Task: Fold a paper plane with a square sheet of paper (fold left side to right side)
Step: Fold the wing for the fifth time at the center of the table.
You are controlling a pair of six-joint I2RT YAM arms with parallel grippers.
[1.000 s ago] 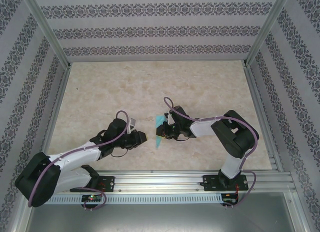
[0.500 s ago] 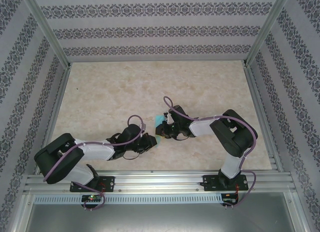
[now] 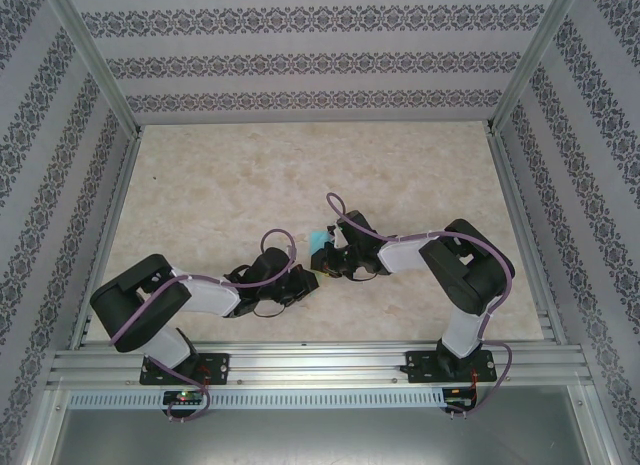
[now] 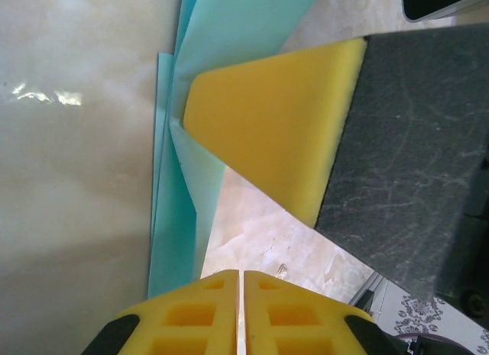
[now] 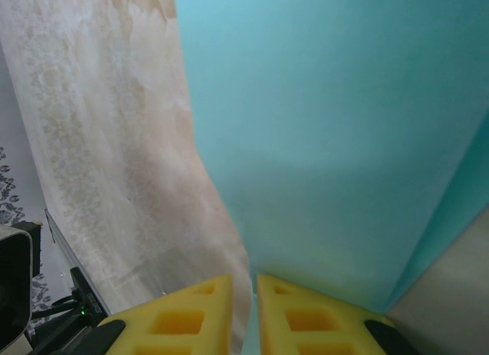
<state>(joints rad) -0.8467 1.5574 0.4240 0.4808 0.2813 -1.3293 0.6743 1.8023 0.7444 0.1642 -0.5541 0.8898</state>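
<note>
Both closed, left end effector, right end effector clamping paper

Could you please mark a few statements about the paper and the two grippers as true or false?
1. The paper is teal-blue. True.
2. The paper lies flat as an open square. False: it is folded into layers and partly raised off the table.
3. The right gripper is shut on the paper. True.
4. The left gripper is wide open. False: its fingers stand together.
5. The grippers are at opposite ends of the table. False: they are close together at the paper.
</note>
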